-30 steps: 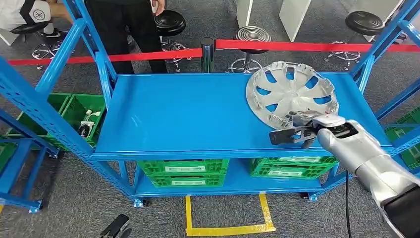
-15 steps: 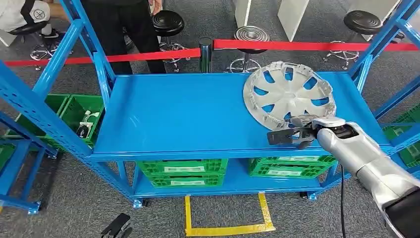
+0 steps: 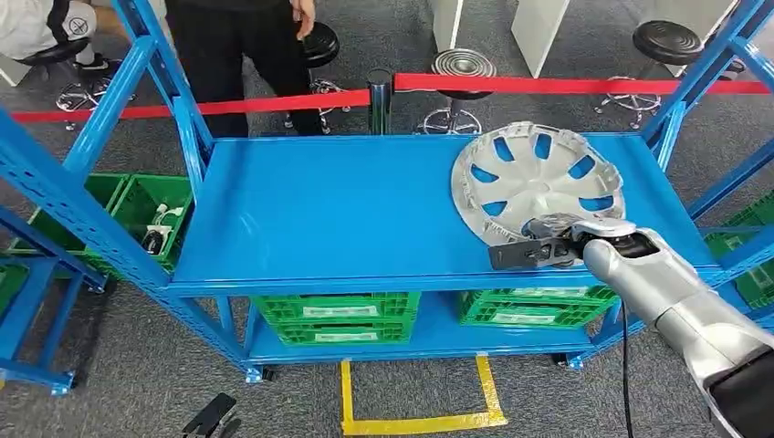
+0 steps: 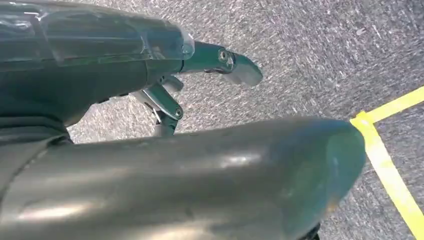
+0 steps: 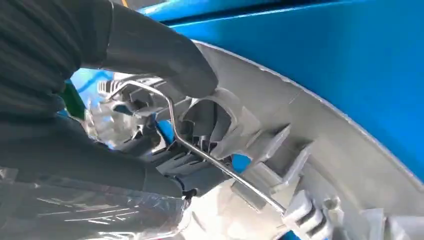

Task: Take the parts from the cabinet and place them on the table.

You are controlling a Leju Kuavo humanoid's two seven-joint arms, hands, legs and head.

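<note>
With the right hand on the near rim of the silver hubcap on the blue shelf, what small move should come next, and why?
Probably a short lift toward the robot. The right hand grips the near rim of the silver plastic hubcap, and the right wrist view shows its thumb pressed over the rim. The hubcap appears tilted, its near edge up off the blue metal shelf, so the grasp looks set.

The right hand (image 3: pixel 548 246) covers the hubcap's (image 3: pixel 537 181) near rim; its fingers there are probably hidden underneath.
</note>
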